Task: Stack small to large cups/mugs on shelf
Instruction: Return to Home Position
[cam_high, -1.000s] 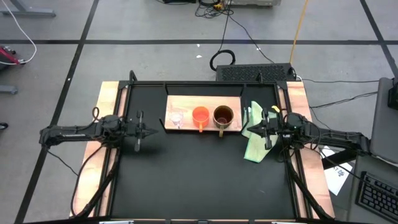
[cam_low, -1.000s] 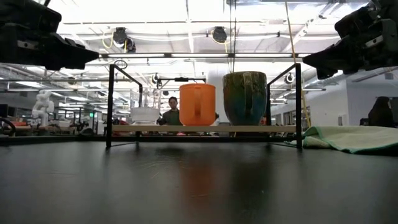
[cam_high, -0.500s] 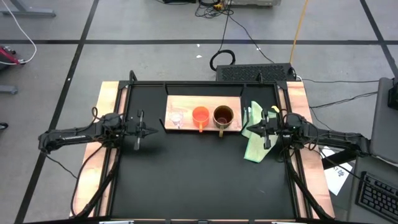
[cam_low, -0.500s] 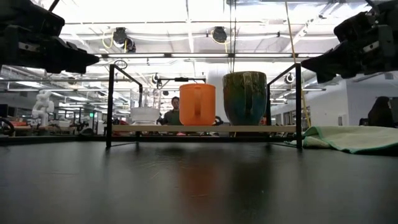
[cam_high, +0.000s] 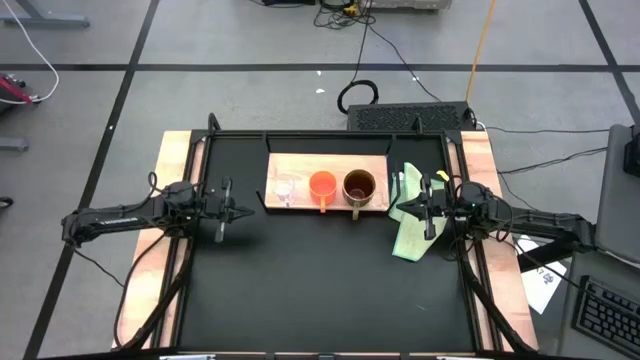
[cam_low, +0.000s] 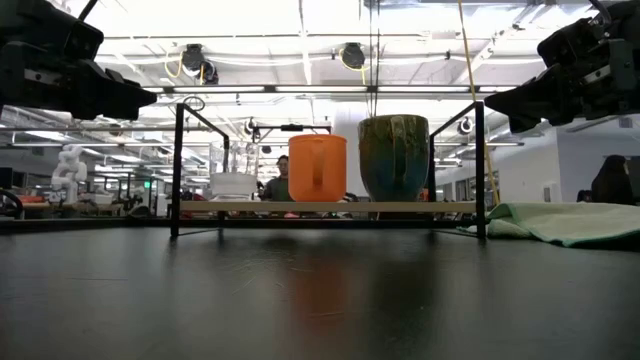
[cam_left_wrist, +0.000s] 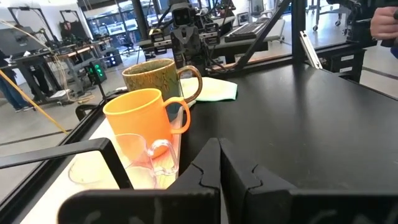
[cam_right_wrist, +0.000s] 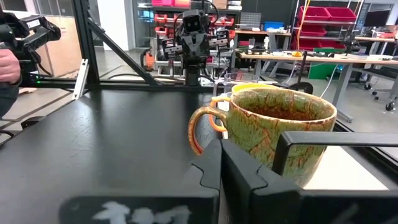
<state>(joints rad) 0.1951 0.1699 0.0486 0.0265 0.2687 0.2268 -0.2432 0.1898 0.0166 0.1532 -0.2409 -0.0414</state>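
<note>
The tiny clear glass cup (cam_high: 284, 190) barely shows on the light-wood shelf (cam_high: 300, 165), which runs left-right. The left gripper (cam_high: 246, 211) and right gripper (cam_high: 404, 208) are clenched empty.

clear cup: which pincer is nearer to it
Left. The left pincer is just off the shelf end by the clear cup; the right pincer is beyond the brown mug, over the cloth.

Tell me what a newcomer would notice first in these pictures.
A clear glass cup, an orange mug and a larger green-brown mug stand in a row on the wooden shelf at the far side of the table. The left gripper and right gripper hang shut on either side, the right one over a pale green cloth.
</note>
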